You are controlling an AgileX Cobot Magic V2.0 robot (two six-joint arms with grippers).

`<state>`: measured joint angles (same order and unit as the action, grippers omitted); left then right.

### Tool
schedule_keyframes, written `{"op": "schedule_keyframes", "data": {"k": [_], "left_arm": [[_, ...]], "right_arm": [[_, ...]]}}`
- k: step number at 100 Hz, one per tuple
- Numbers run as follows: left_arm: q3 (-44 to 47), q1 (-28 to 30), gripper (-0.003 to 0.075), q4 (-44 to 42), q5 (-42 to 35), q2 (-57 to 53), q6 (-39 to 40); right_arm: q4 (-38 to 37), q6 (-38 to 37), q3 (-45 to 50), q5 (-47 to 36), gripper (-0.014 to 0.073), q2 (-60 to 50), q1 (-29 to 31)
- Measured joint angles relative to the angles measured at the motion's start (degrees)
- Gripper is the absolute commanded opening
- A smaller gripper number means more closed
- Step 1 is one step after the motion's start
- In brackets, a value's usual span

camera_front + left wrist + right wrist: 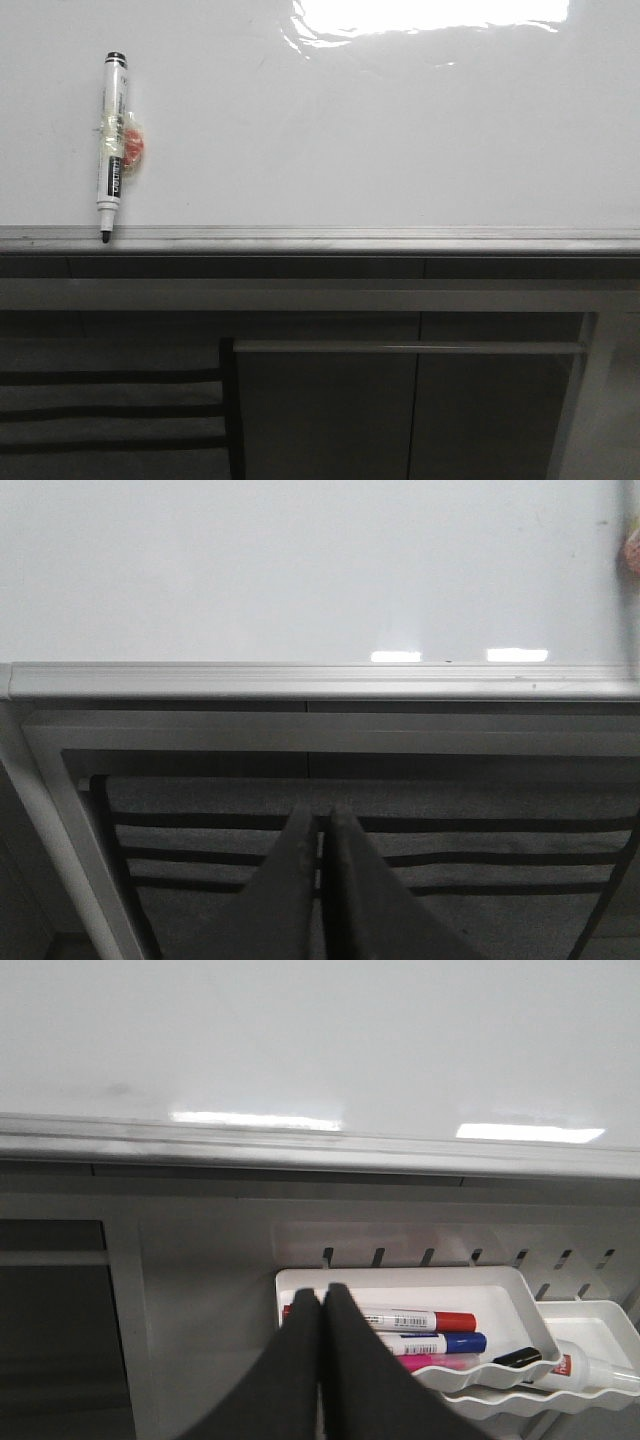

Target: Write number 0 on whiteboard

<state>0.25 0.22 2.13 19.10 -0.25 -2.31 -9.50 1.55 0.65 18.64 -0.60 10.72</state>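
The whiteboard (380, 130) fills the upper half of the front view, glossy white with glare at the top and a grey rail (350, 238) along its lower edge. No number 0 shows on it. A black-tipped white marker (113, 145) hangs upright on the board at the left, tip down on the rail, with tape and an orange piece round its middle. My left gripper (320, 815) is shut and empty, below the board (300, 570). My right gripper (322, 1295) is shut and empty, below the board (320, 1030). Neither gripper shows in the front view.
Grey cabinet panels (330, 400) lie below the rail. A white tray (500, 1295) holds a red marker (420, 1319), a blue marker (440, 1342) and a pink one, just past my right fingertips. A second tray (600, 1325) holds a glue bottle (590, 1368).
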Motion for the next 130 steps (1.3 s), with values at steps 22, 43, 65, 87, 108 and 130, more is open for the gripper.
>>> {"op": "schedule_keyframes", "data": {"k": [22,43,65,87,108,130], "left_arm": [[0.00,0.00,-0.0020,0.00,0.00,0.00,0.00],[0.00,0.00,-0.0020,0.00,0.00,0.00,0.00],[0.00,0.00,-0.0020,0.10,0.00,0.00,0.00],[0.00,0.00,-0.0020,0.43,-0.79,0.00,0.00],[0.00,0.00,-0.0020,4.25,-12.36,0.00,0.00],[0.00,0.00,-0.0020,4.46,-24.49,0.00,0.00]], "right_arm": [[0.00,0.00,0.00,0.00,-0.0069,0.00,0.00],[-0.39,0.00,0.00,0.00,-0.0069,0.00,-3.07],[-0.42,0.00,0.00,0.00,-0.0069,0.00,-8.41],[-0.75,0.00,0.00,-0.13,-0.0069,0.00,-8.66],[-1.63,0.00,0.00,-13.18,-0.0069,0.00,-8.66],[-2.04,0.00,0.00,-26.76,-0.0069,0.00,-8.66]]}}
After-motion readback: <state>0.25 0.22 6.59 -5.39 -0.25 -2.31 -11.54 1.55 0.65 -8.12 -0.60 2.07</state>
